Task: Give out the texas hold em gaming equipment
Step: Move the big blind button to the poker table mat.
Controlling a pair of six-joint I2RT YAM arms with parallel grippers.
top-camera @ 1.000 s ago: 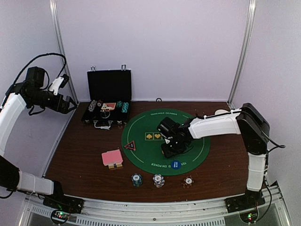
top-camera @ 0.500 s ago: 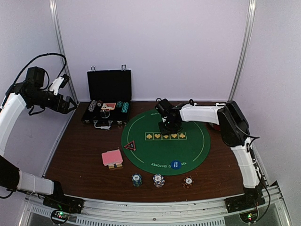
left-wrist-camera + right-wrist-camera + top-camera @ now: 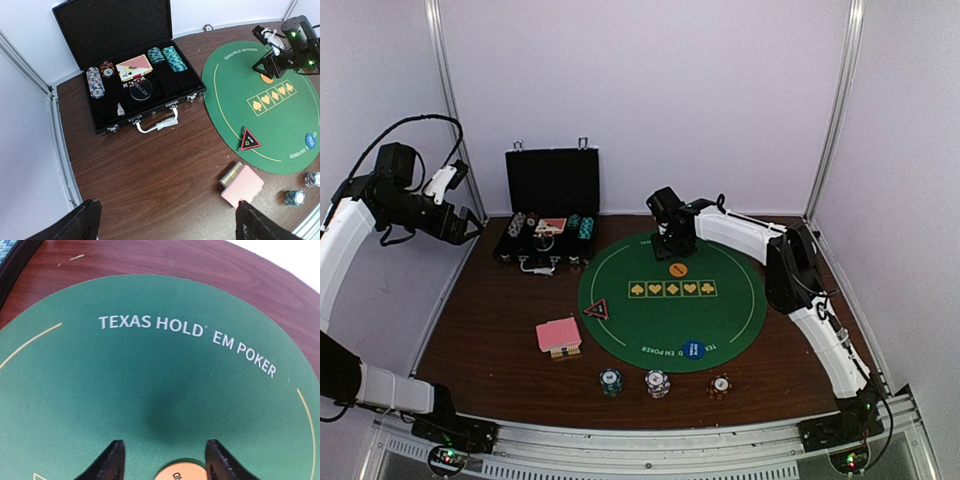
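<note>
An orange marker disc [image 3: 678,269] lies flat on the round green mat [image 3: 620,330], just beyond its row of suit symbols. My right gripper [image 3: 672,242] hovers open over the mat's far side; in the right wrist view the orange disc [image 3: 179,473] sits between the spread fingers, untouched by my right gripper [image 3: 165,459]. A blue disc [image 3: 693,350] and a red-edged triangle [image 3: 597,310] rest on the mat. Pink-backed cards [image 3: 558,335] lie left of it. Three chip stacks [image 3: 658,383] line the near edge. My left gripper [image 3: 167,225] is open, high at the left.
The black case [image 3: 548,255] stands open at the back left, holding chip rows [image 3: 95,82], a card pack [image 3: 134,67] and a clear disc. A metal post [image 3: 450,110] runs close behind the left arm. The right arm stretches across the mat's far right.
The right arm swung from the mat's middle to its far side. It let go of the orange disc, which now lies on the mat, and its jaws opened. The left arm stayed still.
</note>
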